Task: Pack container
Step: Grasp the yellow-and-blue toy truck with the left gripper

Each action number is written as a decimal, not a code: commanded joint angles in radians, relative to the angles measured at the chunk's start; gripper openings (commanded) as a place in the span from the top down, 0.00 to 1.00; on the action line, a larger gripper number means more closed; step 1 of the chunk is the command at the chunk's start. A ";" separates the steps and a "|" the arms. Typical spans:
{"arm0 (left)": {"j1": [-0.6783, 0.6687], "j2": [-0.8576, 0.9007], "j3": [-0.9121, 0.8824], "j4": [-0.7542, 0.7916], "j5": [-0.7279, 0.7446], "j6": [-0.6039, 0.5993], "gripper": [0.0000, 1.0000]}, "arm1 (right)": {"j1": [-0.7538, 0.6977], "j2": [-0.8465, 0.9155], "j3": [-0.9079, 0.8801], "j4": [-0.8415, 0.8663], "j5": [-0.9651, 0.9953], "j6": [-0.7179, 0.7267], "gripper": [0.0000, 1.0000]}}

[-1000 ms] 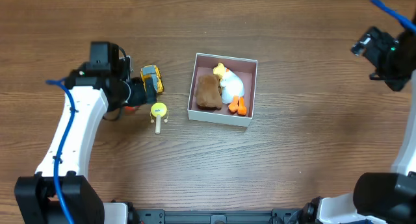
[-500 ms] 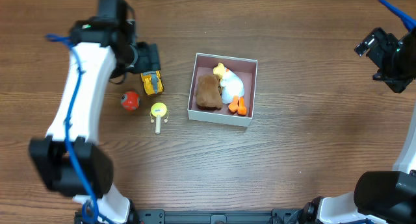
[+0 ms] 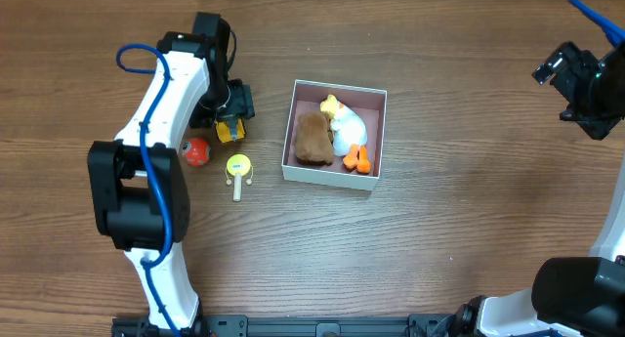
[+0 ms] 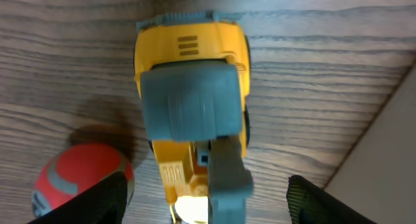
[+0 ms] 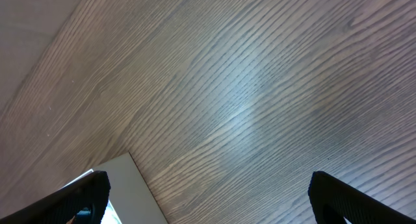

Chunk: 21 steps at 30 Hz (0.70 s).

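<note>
Left claw (image 4: 207, 188): hangs wide open over yellow plastic toy truck (image 4: 188, 49), grips nothing. Right claw (image 5: 208, 185): wide open, empty.

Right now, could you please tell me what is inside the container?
The container holds a brown plush toy beside a white and yellow plush with orange feet. Whether anything lies beneath them cannot be seen; they cover most of the floor.

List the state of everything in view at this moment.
Container: lidless, holding two toys.
Brown plush: lying in the container.
Duck: in the container, beside the plush.
Truck: upright on the table, between the left jaws, not gripped.
Ball: loose on the table.
Rattle: loose on the table.
Left arm: jaws open over the truck.
Right arm: jaws open, empty.
</note>
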 commanded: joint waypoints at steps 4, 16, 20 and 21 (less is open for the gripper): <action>-0.002 0.074 0.025 0.003 -0.062 -0.041 0.24 | 0.000 0.003 -0.003 0.005 -0.009 0.005 0.00; -0.002 0.106 0.027 0.013 -0.061 -0.043 0.36 | 0.000 0.003 -0.003 0.005 -0.009 0.004 0.00; -0.002 0.106 0.028 0.018 -0.060 -0.006 0.47 | 0.000 0.003 -0.003 0.005 -0.009 0.004 0.00; -0.002 0.106 0.028 0.015 -0.058 0.011 0.50 | 0.000 0.003 -0.003 0.005 -0.009 0.004 0.00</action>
